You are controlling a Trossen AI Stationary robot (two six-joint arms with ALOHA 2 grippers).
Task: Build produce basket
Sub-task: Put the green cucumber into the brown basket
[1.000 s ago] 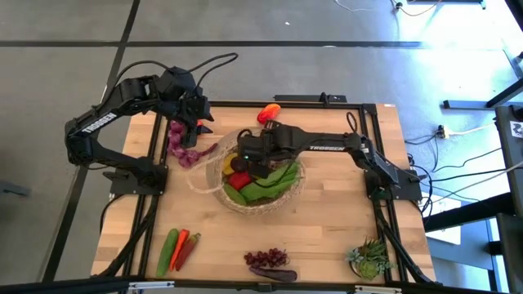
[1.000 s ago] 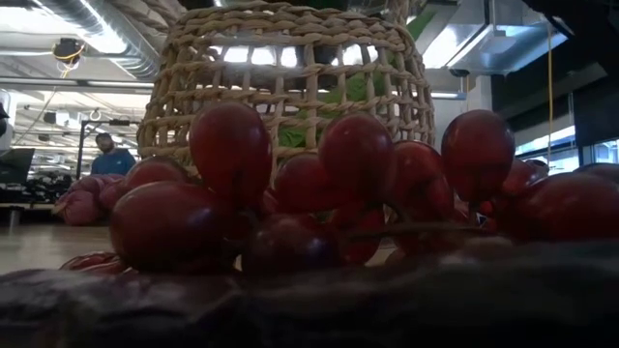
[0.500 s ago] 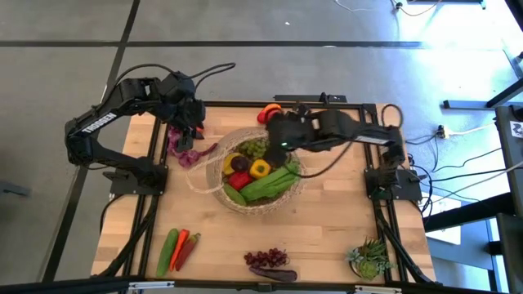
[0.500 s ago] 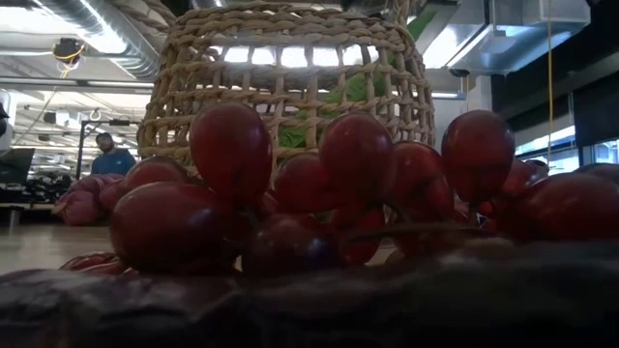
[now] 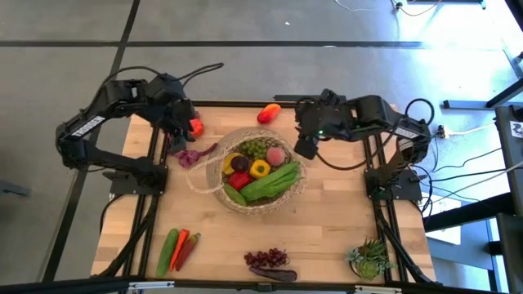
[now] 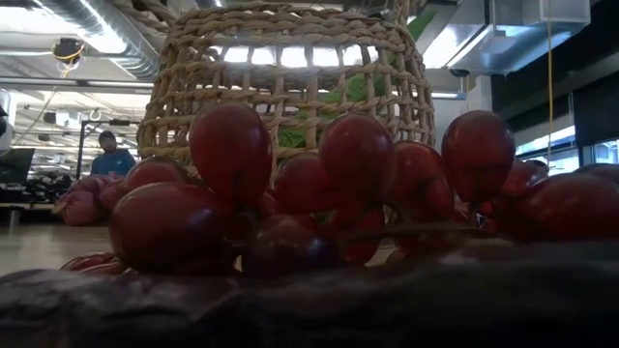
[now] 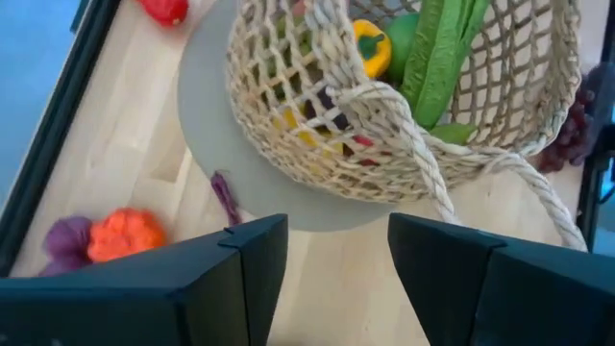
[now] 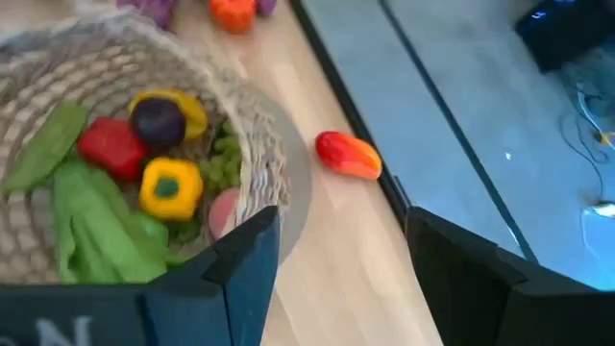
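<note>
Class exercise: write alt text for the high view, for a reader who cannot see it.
Seen from above, a wicker basket of toy peppers and greens sits mid-table between two robot arms, the left gripper and right gripper both open and empty. Chillies, grapes and a potted plant lie along the near edge.

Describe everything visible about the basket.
The basket is round, shallow and tan, of open wicker weave with a thin rope loop handle lying out to its left side. It sits upright on a grey round mat near the table's middle. Inside lie a yellow pepper, a red pepper, green leafy stalks, green grapes and a pinkish fruit. Neither gripper touches it.
</note>
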